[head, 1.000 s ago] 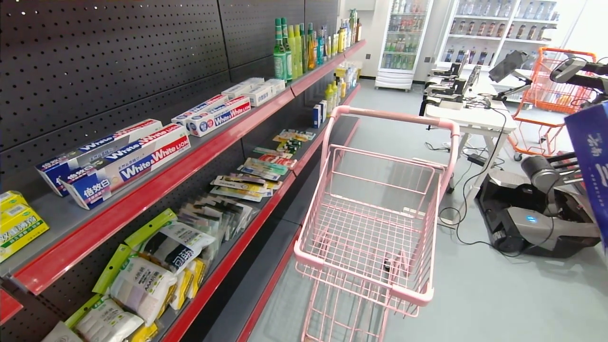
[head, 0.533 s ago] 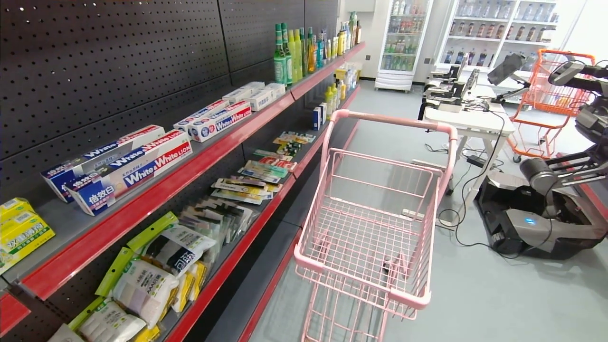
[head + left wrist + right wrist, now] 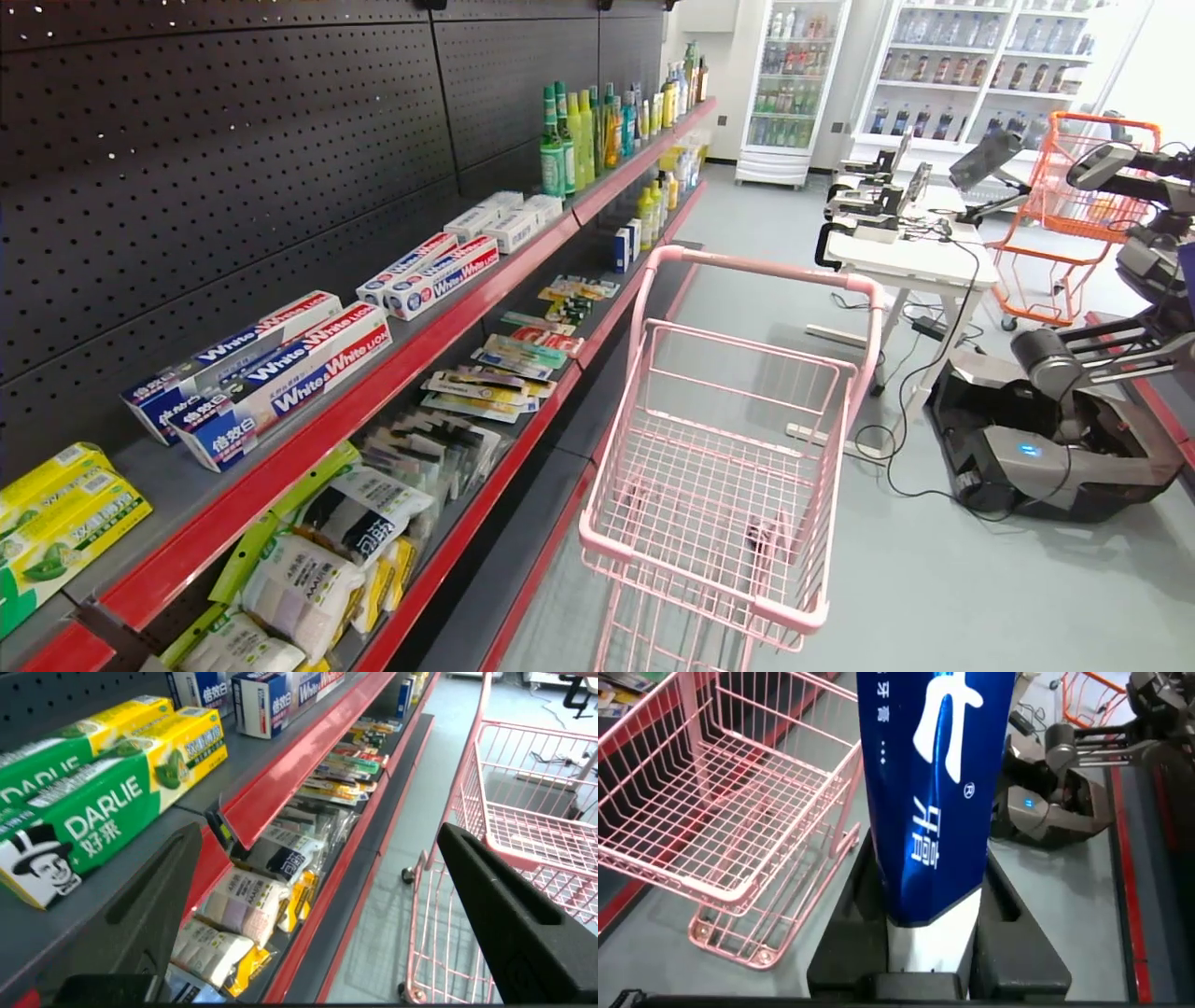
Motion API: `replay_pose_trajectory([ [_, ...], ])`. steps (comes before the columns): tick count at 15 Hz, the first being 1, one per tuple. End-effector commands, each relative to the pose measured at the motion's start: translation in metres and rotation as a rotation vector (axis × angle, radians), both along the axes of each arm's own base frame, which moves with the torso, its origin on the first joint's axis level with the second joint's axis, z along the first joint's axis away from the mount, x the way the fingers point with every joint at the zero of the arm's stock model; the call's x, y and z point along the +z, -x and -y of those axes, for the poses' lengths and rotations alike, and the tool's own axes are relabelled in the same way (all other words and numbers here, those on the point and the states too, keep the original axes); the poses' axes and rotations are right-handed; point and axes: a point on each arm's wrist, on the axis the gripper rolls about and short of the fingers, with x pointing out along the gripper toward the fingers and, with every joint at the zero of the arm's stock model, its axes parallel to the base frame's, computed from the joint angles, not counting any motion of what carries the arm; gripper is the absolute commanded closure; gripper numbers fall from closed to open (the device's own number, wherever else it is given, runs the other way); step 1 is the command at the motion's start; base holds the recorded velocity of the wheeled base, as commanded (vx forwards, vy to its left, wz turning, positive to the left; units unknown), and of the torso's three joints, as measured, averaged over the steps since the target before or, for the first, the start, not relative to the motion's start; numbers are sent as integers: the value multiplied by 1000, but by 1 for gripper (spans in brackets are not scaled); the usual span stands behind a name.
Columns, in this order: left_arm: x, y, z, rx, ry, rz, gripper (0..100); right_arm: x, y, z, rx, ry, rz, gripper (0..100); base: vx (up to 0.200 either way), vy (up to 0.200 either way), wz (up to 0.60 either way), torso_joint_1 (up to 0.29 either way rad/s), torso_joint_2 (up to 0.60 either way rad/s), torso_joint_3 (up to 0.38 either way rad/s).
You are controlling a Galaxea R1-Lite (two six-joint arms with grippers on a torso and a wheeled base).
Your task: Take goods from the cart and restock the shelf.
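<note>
Though beside cart (image 3: 710, 803), box (image 3: 924, 784) in pincer (image 3: 929, 910)

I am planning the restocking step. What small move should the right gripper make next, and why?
Probably swing the right gripper, shut on the blue box, toward the top shelf: the pink cart looks empty, and bare shelf shows beside the toothpaste boxes.
</note>
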Motion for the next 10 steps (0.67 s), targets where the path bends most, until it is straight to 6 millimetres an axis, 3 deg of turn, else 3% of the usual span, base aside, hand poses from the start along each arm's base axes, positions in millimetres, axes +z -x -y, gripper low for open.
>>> replay_pose_trajectory([
  [1, 0, 0, 0, 0, 0, -1, 0, -2, -2, 0, -3, 0, -15, 100, 0, 0, 0, 193, -393, -203],
  [10, 0, 0, 0, 0, 0, 1, 0, 6, -5, 1, -10, 5, -2, 100, 0, 0, 0, 163, -355, -191],
])
